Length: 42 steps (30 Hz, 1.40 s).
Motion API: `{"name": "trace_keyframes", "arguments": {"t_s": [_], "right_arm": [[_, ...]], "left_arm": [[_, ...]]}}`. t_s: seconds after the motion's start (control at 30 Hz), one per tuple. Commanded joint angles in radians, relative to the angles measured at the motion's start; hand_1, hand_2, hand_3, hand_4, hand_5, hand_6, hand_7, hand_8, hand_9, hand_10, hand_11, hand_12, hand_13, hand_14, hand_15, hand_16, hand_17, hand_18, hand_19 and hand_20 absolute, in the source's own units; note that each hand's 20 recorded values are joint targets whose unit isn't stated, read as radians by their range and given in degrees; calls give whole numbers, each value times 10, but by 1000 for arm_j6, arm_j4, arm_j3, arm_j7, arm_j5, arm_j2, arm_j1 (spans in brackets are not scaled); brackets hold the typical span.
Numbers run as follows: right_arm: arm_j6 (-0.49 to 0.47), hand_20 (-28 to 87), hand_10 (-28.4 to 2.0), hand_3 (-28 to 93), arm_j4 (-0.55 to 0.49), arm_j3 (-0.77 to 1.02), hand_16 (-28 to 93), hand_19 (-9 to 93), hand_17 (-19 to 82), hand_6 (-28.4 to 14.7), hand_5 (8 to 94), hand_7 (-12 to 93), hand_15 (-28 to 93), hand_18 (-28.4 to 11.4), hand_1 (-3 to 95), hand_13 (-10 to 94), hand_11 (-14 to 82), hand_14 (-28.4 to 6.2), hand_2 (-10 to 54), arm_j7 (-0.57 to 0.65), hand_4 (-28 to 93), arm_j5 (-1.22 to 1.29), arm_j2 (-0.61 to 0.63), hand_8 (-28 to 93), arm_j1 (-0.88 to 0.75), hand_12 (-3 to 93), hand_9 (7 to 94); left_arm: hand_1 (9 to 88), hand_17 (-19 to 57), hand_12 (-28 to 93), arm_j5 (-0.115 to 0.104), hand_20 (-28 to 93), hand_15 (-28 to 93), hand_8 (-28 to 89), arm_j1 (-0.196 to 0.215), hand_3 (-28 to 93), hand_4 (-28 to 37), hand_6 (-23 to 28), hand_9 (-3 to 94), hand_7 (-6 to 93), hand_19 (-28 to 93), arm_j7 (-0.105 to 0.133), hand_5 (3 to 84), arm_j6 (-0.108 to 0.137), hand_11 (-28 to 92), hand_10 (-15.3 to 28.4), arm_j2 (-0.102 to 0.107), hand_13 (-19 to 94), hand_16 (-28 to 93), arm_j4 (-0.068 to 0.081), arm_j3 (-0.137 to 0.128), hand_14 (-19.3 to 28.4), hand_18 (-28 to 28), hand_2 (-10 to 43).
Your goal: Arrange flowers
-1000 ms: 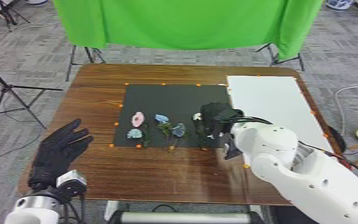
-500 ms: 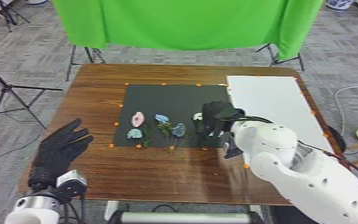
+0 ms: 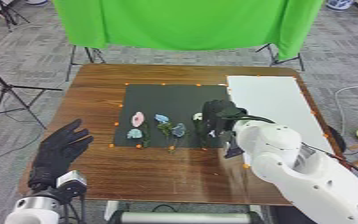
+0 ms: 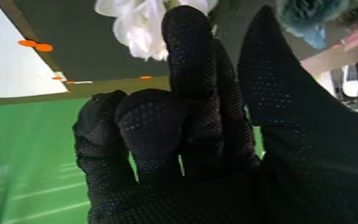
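In the head view, has the right hand (image 3: 216,114) over the right part of a black mat (image 3: 171,95), holding a white flower (image 3: 197,116), with the right arm (image 3: 278,140) coming in across the near part of a white board (image 3: 269,95). In the right wrist view, extends some of that hand's fingers and bends others toward the palm, with the thumb set apart; grips the white flower. Looks past the fingertips there to white petals near them, and on the thumb's side to a blue bloom (image 4: 310,14) and part of a pink flower (image 3: 137,119). In the head view, has the pink flower at the left of the nearer half of the mat, above a pale blue flower (image 3: 135,133) near the mat's left edge. Between the pink and white ones, shows a light blue flower (image 3: 161,118) and, nearer the front, a grey-blue flower (image 3: 178,130), with green stems among them. Has the left hand (image 3: 62,146) open and relaxed, holding nothing, above the wooden surface (image 3: 171,175), well apart from the flowers. Beyond the surface, shows a green cloth (image 3: 189,25).
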Motion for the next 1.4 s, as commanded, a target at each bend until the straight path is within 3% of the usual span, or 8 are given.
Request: {"name": "trace_keyframes", "arguments": {"t_s": [0.03, 0.23, 0.47, 0.87, 1.1, 1.23, 1.3, 1.4], "right_arm": [[-1, 383, -97, 847, -23, 24, 172, 928, 298, 19, 620, 182, 820, -276, 420, 748, 254, -99, -95, 17, -283, 22, -3, -144, -8, 294, 863], [66, 381, -103, 852, -72, 119, 174, 923, 288, 21, 614, 180, 813, -276, 408, 737, 276, -100, -95, 37, -283, 102, 24, -142, -92, 276, 841], [266, 324, -161, 900, -159, 422, 109, 796, 204, 10, 578, 188, 730, -251, 315, 624, 276, -139, -52, 41, -281, 399, 27, -147, -352, 151, 698], [612, 207, -170, 924, -147, 694, 90, 581, 99, 0, 503, 194, 377, -227, 219, 449, 158, -192, 40, -259, -277, 931, -76, -154, -630, 121, 533], [655, 183, -167, 932, -121, 755, 103, 517, 75, 6, 472, 182, 292, -219, 188, 400, 122, -203, 74, -359, -261, 1190, -131, -150, -710, 115, 491], [683, 186, -164, 932, -112, 793, 115, 517, 69, 11, 463, 184, 281, -218, 178, 391, 117, -207, 94, -381, -250, 1251, -126, -150, -756, 117, 481], [670, 190, -163, 932, -112, 821, 121, 520, 67, 12, 461, 184, 286, -220, 176, 391, 118, -210, 98, -374, -248, 1243, -137, -150, -773, 118, 482], [673, 194, -162, 932, -115, 846, 124, 521, 65, 13, 459, 186, 289, -221, 173, 391, 120, -211, 102, -388, -245, 1253, -130, -150, -794, 119, 484]], "left_arm": [[260, -77, 83, 0, -90, 514, -106, 15, 805, -203, 111, 354, 151, 642, 1, 382, 0, 314, 210, -6, 258, -111, -1, 3, 266, 230, 99], [259, -77, 83, -6, -91, 513, -106, 28, 805, -202, 111, 354, 151, 641, 19, 382, 3, 314, 210, -2, 258, -111, -1, 11, 266, 230, 98], [253, -78, 79, -12, -92, 511, -106, 43, 799, -208, 109, 350, 150, 638, 48, 381, -7, 299, 207, -5, 258, -111, 4, -8, 266, 231, 95], [223, -87, 73, -28, -88, 459, -104, 59, 803, -239, 80, 325, 133, 598, 123, 369, -30, 231, 184, -16, 256, -102, 15, -42, 257, 228, 79], [224, -87, 83, -21, -73, 461, -102, 35, 813, -239, 79, 342, 131, 593, 107, 368, -64, 237, 183, -61, 261, -91, 23, -74, 258, 227, 71], [227, -34, 88, -39, -96, 451, -97, 20, 808, -230, 77, 345, 123, 676, 74, 367, -139, 227, 182, -112, 279, -82, 42, -115, 258, 276, 69], [227, -6, 90, -13, -224, 449, -93, 21, 806, -227, 76, 345, 117, 750, 47, 363, -177, 221, 183, -138, 287, -83, 40, -144, 260, 283, 69], [224, -8, 90, -18, -257, 446, -93, 21, 808, -223, 76, 346, 116, 751, 48, 365, -174, 219, 183, -137, 287, -83, 38, -155, 260, 284, 64]]}}
